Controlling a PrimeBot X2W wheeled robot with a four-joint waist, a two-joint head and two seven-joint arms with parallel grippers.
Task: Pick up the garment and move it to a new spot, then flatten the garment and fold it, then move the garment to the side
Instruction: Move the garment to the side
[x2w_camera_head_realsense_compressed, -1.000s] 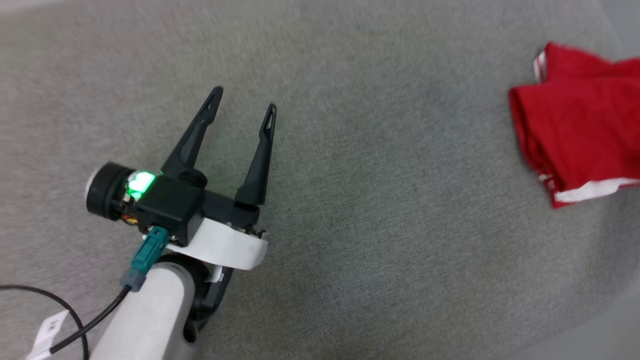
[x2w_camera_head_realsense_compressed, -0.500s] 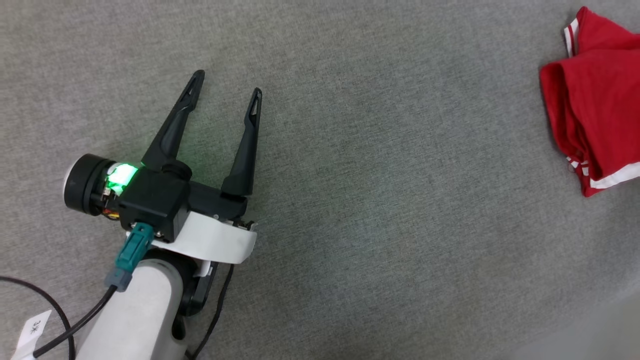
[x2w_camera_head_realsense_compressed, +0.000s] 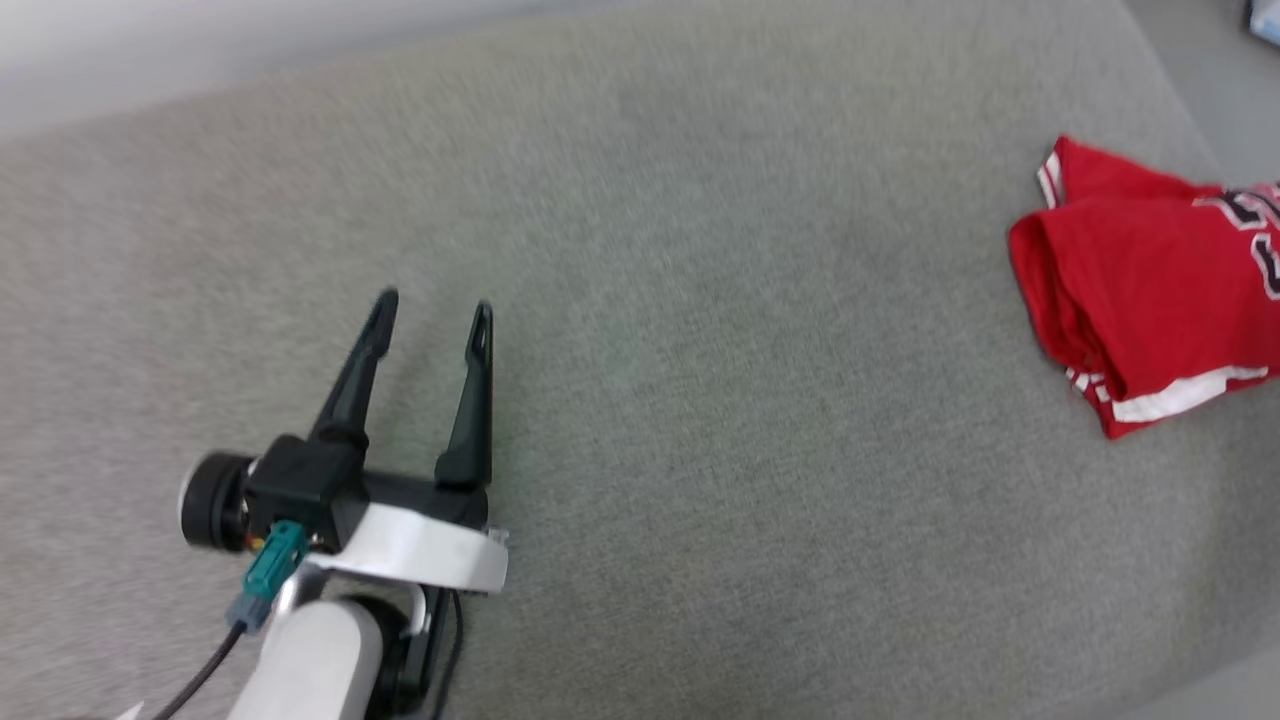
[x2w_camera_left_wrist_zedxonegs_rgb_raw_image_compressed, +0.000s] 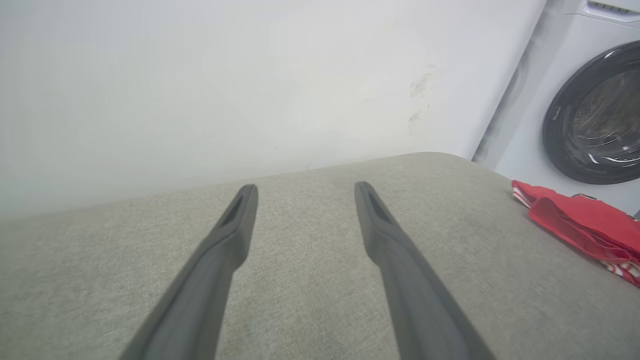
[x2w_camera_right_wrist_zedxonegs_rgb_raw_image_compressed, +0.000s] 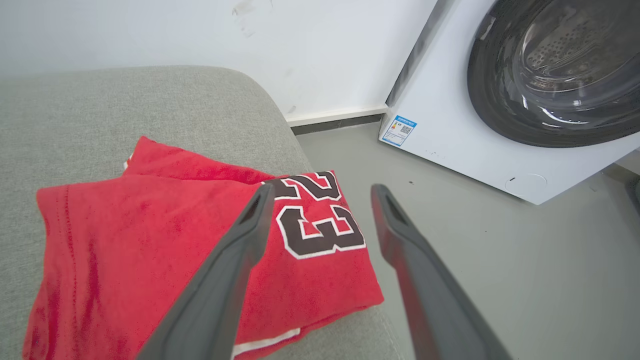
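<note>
The garment (x2w_camera_head_realsense_compressed: 1150, 300), a red jersey with a dark, white-outlined 23, lies folded at the right end of the grey fabric cushion (x2w_camera_head_realsense_compressed: 750, 420). Reading from my left, the left claw (x2w_camera_head_realsense_compressed: 435, 302) hangs over bare cushion with its fingers spread wide, holding nothing, well apart from the garment. My right claw (x2w_camera_right_wrist_zedxonegs_rgb_raw_image_compressed: 324, 189) is spread wide too and empty, pointing at the garment's numbered corner. Further right, on the floor (x2w_camera_right_wrist_zedxonegs_rgb_raw_image_compressed: 500, 260), stands a white washing machine (x2w_camera_right_wrist_zedxonegs_rgb_raw_image_compressed: 450, 130).

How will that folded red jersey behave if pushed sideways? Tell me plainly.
Likely floppy: the red jersey lies in soft, rumpled folds. Probably bunches rather than slides on the textured grey cushion. Lying near the cushion's edge, it might slump off.
</note>
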